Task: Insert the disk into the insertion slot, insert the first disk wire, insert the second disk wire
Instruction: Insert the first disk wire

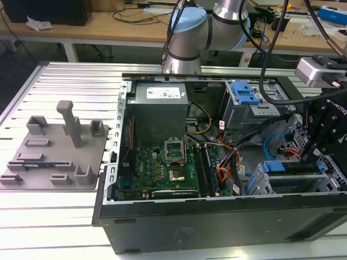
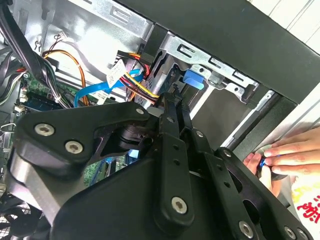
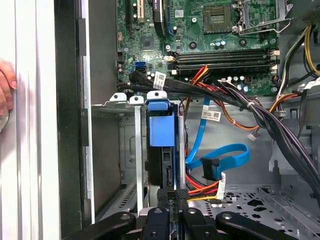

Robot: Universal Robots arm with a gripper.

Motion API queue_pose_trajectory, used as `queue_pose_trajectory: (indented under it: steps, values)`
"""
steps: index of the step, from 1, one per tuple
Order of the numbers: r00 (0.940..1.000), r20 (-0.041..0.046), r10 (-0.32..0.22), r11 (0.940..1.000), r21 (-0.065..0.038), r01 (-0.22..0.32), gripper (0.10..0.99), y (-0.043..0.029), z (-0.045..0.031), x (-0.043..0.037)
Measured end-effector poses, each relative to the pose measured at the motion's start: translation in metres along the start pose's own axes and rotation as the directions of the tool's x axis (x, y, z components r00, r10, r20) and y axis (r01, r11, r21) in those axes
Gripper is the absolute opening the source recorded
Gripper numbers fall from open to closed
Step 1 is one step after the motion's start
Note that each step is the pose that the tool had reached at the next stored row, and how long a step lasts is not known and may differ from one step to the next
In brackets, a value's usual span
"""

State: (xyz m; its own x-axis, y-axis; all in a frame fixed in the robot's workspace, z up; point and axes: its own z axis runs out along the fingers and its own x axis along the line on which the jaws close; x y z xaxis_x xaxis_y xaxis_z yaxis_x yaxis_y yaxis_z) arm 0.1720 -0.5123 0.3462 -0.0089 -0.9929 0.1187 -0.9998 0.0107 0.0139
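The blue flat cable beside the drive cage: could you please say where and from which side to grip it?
Probably by its black connector, jaws across its flat faces, coming from the case's open side: the blue cable itself loops limply.

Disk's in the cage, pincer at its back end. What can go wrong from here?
1. The blue data cable loops right beside the pincer and could snag on it.
2. A person's hand rests by the case wall, near the arm; a sudden move might hit it.
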Motion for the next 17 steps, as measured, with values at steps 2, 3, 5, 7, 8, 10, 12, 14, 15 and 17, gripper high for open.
queue_pose_trajectory:
  steps: [2,3,5,7,8,10,12,14,15,17]
  values:
    - [0.9999,0.0102,0.0,1.0,0.0,0.0,0.165,-0.0001,0.0,0.0]
    - [0.9999,0.0147,0.0,1.0,0.0,0.0,0.165,0.0,0.0,0.0]
    - [0.9999,0.0154,0.0,1.0,0.0,0.0,0.165,0.0,0.0001,-0.0001]
    - [0.9999,0.0155,0.0,1.0,0.0,0.0,0.165,0.0,0.0,0.0]
    - [0.9999,0.0155,0.0,1.0,0.0,0.0,0.165,0.0,0.0001,0.0005]
    - [0.9999,0.0155,0.0,1.0,0.0,0.0,0.165,0.0,0.0002,0.0013]
    - [0.9999,0.0156,-0.001,1.0,0.0,0.001,0.165,0.0,0.0004,0.0021]
    - [0.9999,0.0157,-0.001,1.0,0.0,0.001,0.165,0.0,0.0005,0.0023]
    - [0.9999,0.0154,-0.001,1.0,0.0,0.001,0.165,0.0,0.0007,0.0024]
    - [0.9999,0.0155,-0.003,1.0,0.0,0.003,0.165,-0.0001,0.0017,0.0023]
